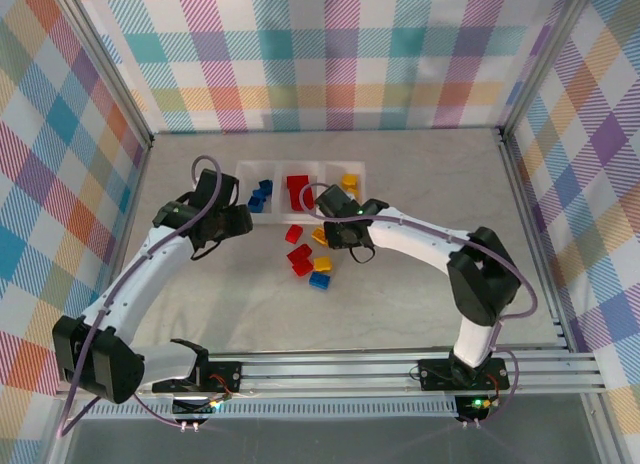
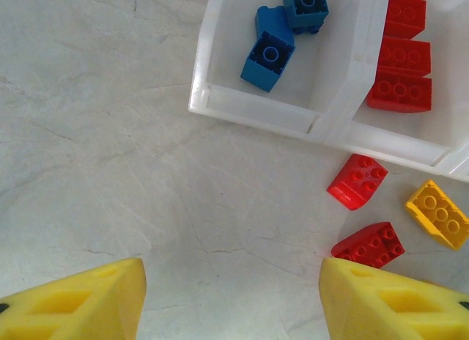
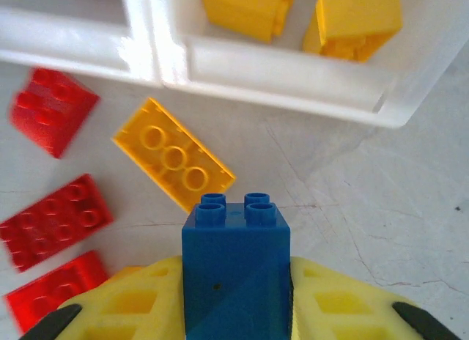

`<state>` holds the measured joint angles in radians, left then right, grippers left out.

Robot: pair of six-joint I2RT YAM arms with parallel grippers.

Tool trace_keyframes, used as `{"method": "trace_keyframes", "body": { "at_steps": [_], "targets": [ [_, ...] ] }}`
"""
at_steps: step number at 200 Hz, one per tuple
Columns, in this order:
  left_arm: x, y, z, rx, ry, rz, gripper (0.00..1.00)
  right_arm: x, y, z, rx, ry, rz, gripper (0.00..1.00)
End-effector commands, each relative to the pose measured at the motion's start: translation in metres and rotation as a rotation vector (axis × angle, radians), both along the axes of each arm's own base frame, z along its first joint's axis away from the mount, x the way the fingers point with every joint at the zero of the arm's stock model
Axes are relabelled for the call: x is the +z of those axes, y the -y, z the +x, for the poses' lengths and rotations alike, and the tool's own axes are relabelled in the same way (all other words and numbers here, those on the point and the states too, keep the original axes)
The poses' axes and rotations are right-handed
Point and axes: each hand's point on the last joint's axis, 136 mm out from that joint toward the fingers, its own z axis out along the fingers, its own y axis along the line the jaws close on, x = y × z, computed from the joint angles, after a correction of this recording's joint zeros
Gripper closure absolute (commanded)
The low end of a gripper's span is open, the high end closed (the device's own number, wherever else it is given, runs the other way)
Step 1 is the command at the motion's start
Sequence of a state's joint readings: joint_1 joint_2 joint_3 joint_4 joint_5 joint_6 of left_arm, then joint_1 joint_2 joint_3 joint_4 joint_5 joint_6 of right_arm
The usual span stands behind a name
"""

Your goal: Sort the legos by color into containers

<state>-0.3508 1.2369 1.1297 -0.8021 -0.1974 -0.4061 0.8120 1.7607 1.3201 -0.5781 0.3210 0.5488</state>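
The clear three-compartment tray (image 1: 278, 168) lies at the back, with blue legos (image 1: 259, 197) in its left cell, red ones (image 1: 299, 191) in the middle and yellow ones (image 1: 349, 184) on the right. My right gripper (image 3: 236, 281) is shut on a tall blue brick (image 3: 236, 267), studs facing forward, just in front of the tray's yellow cell (image 3: 278, 76). Under it lie a yellow brick (image 3: 174, 160) and red bricks (image 3: 55, 221). My left gripper (image 2: 233, 296) is open over bare table in front of the blue cell (image 2: 256, 113), with nothing between its fingers (image 2: 80, 300).
Loose legos lie in front of the tray: red ones (image 1: 299, 254), two yellow ones (image 1: 322, 264) and a blue one (image 1: 320, 280). In the left wrist view, two red bricks (image 2: 357, 181) and a yellow one (image 2: 438, 214) lie right of my fingers. Checked walls enclose the table.
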Motion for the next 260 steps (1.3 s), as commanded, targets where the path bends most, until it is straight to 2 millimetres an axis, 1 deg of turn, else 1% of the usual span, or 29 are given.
{"method": "trace_keyframes", "body": {
  "at_steps": [1,29,50,82,104,130,167,181,196,206,213,215,225,234,250,260],
  "targets": [
    [0.002,0.0,0.0,0.028,0.021,-0.012,0.36,0.029,-0.015,0.003,0.065,0.047,0.049,0.67],
    [0.005,-0.004,-0.005,0.045,0.031,-0.002,0.37,0.049,-0.032,0.01,0.11,0.087,0.09,0.67],
    [0.008,-0.007,-0.011,0.064,0.048,-0.005,0.37,0.064,-0.049,0.02,0.147,0.122,0.137,0.67],
    [0.01,-0.006,-0.018,0.06,0.05,-0.02,0.36,0.084,-0.093,0.034,0.253,0.169,0.267,0.67],
    [0.013,-0.008,-0.023,0.069,0.053,-0.017,0.36,0.093,-0.118,0.048,0.299,0.196,0.307,0.67],
    [0.018,-0.009,-0.026,0.069,0.062,-0.026,0.35,0.093,-0.145,0.065,0.333,0.217,0.344,0.67],
    [0.023,-0.009,-0.031,0.07,0.064,-0.03,0.35,0.076,-0.178,0.092,0.35,0.237,0.363,0.67],
    [0.024,-0.008,-0.032,0.065,0.067,-0.034,0.35,0.07,-0.189,0.102,0.353,0.248,0.363,0.67],
    [0.022,-0.006,-0.033,0.057,0.06,-0.035,0.35,0.063,-0.196,0.118,0.326,0.252,0.337,0.67],
    [0.021,-0.005,-0.033,0.057,0.056,-0.033,0.36,0.064,-0.203,0.125,0.332,0.26,0.336,0.67],
    [0.02,-0.005,-0.033,0.055,0.054,-0.034,0.35,0.06,-0.209,0.129,0.335,0.259,0.338,0.67],
    [0.021,-0.005,-0.033,0.054,0.055,-0.034,0.36,0.062,-0.211,0.131,0.336,0.265,0.343,0.67],
    [0.02,-0.004,-0.033,0.053,0.053,-0.034,0.36,0.063,-0.218,0.137,0.339,0.275,0.349,0.66],
    [0.02,-0.004,-0.034,0.052,0.051,-0.033,0.35,0.065,-0.222,0.142,0.339,0.289,0.351,0.62],
    [0.021,-0.005,-0.034,0.052,0.054,-0.028,0.36,0.066,-0.225,0.15,0.332,0.307,0.348,0.57],
    [0.022,-0.005,-0.035,0.051,0.056,-0.028,0.35,0.066,-0.226,0.153,0.329,0.314,0.355,0.52]
  ]
}}
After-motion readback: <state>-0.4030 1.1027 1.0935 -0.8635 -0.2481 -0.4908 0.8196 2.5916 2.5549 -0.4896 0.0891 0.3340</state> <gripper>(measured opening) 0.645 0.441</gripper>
